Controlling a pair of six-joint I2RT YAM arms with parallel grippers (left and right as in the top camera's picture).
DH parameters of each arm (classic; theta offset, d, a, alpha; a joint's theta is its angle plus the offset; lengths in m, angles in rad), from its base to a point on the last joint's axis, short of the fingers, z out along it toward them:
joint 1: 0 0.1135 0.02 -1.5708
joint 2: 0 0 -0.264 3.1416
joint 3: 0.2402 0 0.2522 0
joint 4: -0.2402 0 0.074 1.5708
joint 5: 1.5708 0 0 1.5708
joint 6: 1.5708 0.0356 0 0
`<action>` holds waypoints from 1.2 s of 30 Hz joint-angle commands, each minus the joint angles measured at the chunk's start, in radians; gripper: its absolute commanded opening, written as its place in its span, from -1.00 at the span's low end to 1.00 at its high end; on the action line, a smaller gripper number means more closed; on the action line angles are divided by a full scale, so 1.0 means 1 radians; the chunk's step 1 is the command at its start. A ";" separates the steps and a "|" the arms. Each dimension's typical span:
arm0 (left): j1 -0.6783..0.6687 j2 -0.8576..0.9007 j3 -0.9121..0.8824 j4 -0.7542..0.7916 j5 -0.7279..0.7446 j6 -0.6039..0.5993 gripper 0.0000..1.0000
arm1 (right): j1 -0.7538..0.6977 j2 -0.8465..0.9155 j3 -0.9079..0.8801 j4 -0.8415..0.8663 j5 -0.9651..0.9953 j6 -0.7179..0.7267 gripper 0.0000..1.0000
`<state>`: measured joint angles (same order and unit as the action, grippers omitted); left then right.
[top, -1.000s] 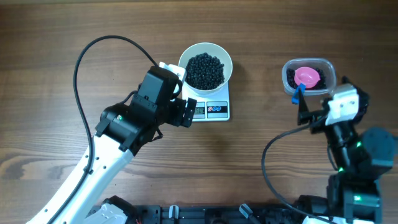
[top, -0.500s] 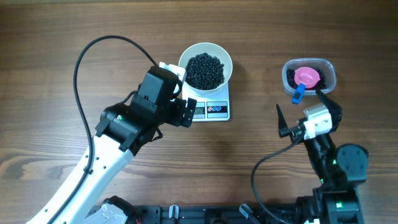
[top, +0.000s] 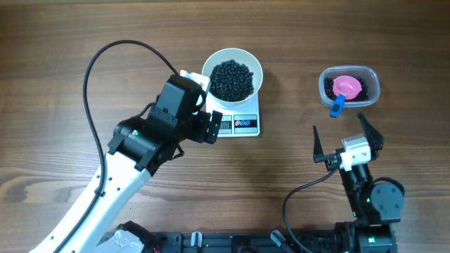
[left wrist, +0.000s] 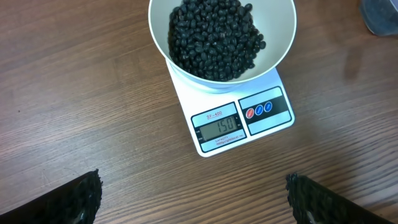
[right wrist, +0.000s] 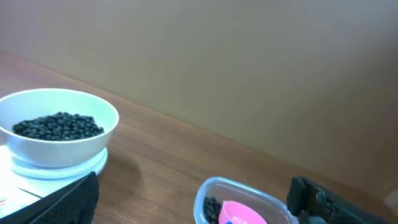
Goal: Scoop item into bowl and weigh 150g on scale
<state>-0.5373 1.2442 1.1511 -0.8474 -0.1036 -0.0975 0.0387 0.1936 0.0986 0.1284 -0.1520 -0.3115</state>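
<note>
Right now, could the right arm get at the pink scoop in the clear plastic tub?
Probably yes. The right claw stands open near the clear plastic tub; the pink scoop pokes its blue handle toward it, with nothing between them.

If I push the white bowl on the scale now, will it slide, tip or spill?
It would probably slide: the bowl rests loose on the scale. Well filled with beans, it looks heavy, so tipping seems unlikely. Beans below the rim should stay in.
</note>
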 commanded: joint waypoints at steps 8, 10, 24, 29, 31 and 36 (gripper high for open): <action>0.004 0.002 -0.005 0.003 0.008 0.015 1.00 | 0.004 -0.101 -0.094 0.046 0.044 0.025 0.99; 0.003 0.002 -0.005 0.002 0.008 0.015 1.00 | 0.004 -0.114 -0.093 0.035 0.049 0.026 0.99; 0.003 0.002 -0.005 0.003 0.009 0.015 1.00 | 0.004 -0.191 -0.093 -0.052 0.093 0.027 1.00; 0.004 0.002 -0.005 0.002 0.008 0.014 1.00 | 0.004 -0.191 -0.093 -0.117 0.107 0.087 0.99; 0.004 0.002 -0.005 0.003 0.008 0.015 1.00 | 0.004 -0.190 -0.093 -0.129 0.124 0.163 0.99; 0.004 0.002 -0.005 0.003 0.008 0.014 1.00 | 0.003 -0.190 -0.093 -0.129 0.126 0.156 1.00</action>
<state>-0.5373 1.2442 1.1511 -0.8474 -0.1036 -0.0975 0.0387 0.0181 0.0074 -0.0010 -0.0540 -0.1967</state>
